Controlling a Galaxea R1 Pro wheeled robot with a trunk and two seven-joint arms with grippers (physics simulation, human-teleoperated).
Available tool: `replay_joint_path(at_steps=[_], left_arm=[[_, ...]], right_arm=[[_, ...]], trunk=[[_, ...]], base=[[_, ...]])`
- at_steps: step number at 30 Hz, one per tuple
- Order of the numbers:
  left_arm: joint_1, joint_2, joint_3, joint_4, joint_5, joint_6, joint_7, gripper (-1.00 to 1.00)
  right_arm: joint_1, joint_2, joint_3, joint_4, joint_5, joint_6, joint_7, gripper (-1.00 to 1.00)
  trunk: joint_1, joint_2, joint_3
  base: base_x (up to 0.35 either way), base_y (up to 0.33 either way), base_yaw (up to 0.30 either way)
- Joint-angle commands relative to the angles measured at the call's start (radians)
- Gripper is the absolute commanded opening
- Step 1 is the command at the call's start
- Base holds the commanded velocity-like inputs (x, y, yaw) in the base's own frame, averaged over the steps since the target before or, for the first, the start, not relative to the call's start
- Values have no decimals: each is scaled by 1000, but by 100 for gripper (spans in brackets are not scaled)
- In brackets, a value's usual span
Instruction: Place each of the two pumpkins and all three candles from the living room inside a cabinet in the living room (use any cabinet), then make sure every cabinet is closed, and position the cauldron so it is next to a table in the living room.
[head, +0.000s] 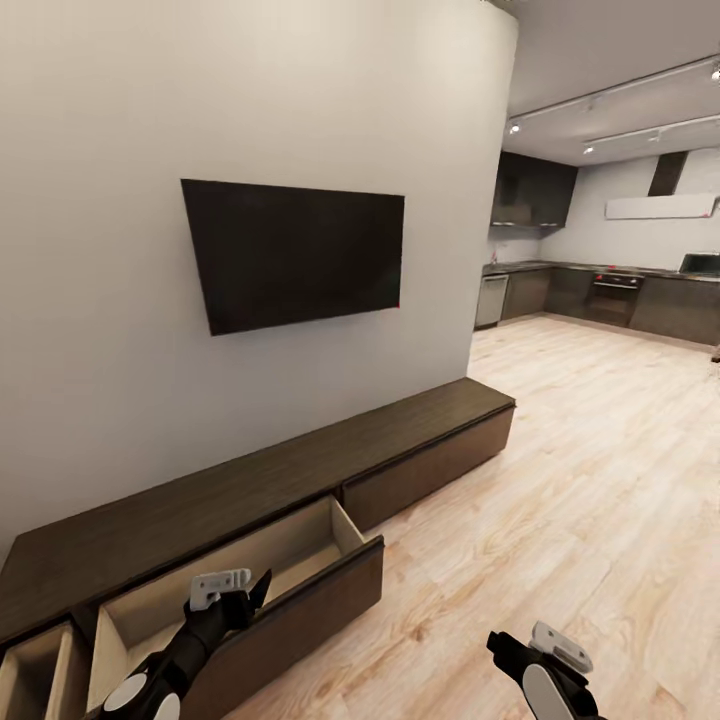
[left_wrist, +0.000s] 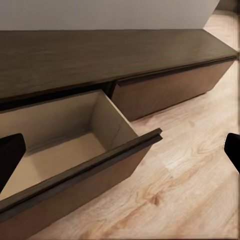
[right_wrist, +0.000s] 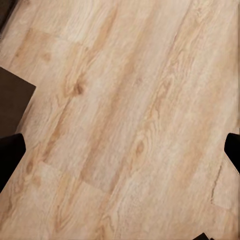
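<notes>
With its fingers spread and empty, the left gripper (head: 232, 585) hovers directly over the pulled-out drawer (head: 250, 570) of the cabinet (head: 300, 470), whose long axis runs sideways beyond it. Farther out, the right gripper (head: 530, 645), likewise spread, hangs over bare floor (right_wrist: 130, 120). By this reading, the left arm is nearer for closing.

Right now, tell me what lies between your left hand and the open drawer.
Nothing. In the left wrist view the left hand, fingers apart, looks straight into the open drawer of the cabinet; its beige inside appears bare.
</notes>
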Motion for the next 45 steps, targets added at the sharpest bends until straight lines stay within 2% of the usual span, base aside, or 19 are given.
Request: replay_joint_path(at_steps=[1,15,23,33,45], left_arm=[[0,1,-2,-1,9,6,-1,100],[0,1,-9,0,10,6,-2,100],[0,1,-9,0,10,6,-2,100],[0,1,-10,0,10,6,-2,100],[0,1,-10,0,10,6,-2,100]], right_arm=[[-1,-1,3,-1,-4,2,-8,100],[-1,4,2,-1,1,1,-7,100],[-1,6,2,-1,1,2,-7,100],[-1,8,4,-1,2,7,-8,100],[-1,1,0,-1,-6,6,-7,100]], trunk=[[-4,7,2],[-58,105,52],[-58,105,57],[-58,105,57],[-58,105,57]], base=[[0,0,-32],[0,0,-56],[0,0,-229],[0,0,-67],[0,39,-266]])
